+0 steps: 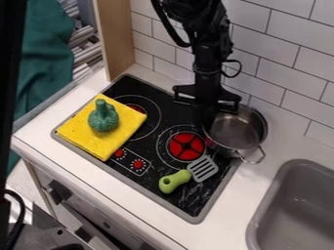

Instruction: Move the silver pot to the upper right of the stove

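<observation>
The black two-finger gripper hangs at the rim of the round, silver metal pot. It is nearly closed, not spread.

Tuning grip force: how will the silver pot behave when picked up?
The silver pot looks like thin metal: likely stiff, light for its size. Its shiny wall may be slippery. Being wide, it could tilt if held at one edge.

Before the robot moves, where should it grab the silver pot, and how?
I'd grip the silver pot by its rim, away from the sink, coming down from above: its open mouth faces up and the edge looks thin.
</observation>
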Tool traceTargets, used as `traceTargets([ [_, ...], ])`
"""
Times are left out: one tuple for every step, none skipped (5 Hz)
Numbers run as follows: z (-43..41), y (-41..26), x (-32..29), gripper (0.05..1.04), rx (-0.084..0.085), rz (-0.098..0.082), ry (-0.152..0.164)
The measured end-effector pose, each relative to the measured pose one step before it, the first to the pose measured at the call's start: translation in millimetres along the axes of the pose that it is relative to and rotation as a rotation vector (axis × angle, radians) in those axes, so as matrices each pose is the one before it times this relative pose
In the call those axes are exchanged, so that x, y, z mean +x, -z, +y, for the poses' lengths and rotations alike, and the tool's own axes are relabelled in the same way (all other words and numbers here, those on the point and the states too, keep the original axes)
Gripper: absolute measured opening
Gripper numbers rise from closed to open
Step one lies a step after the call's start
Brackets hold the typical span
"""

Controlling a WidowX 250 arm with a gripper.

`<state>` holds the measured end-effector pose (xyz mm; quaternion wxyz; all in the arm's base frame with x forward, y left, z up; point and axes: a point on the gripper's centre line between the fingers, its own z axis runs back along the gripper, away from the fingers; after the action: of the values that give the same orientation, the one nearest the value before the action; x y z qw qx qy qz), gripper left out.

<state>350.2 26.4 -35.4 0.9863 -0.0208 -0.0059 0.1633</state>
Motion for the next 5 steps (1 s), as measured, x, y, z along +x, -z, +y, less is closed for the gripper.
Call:
traceTargets([
  [2.44,5.44,-1.31,0.233,-0.0075,0.0197,-0.0280],
  [2.77,0.39,0.38,0.497,-0.0008,-0.0050,-0.0094],
  [5.34,-10.08,0.03,0.810,-0.0026,-0.0206,0.0016],
  [5.88,-28.00,4.34,1.009,-0.0344,-0.0879,0.0091],
  [6.69,-20.49,3.24,1.004,-0.0787,-0.1005,0.1024],
])
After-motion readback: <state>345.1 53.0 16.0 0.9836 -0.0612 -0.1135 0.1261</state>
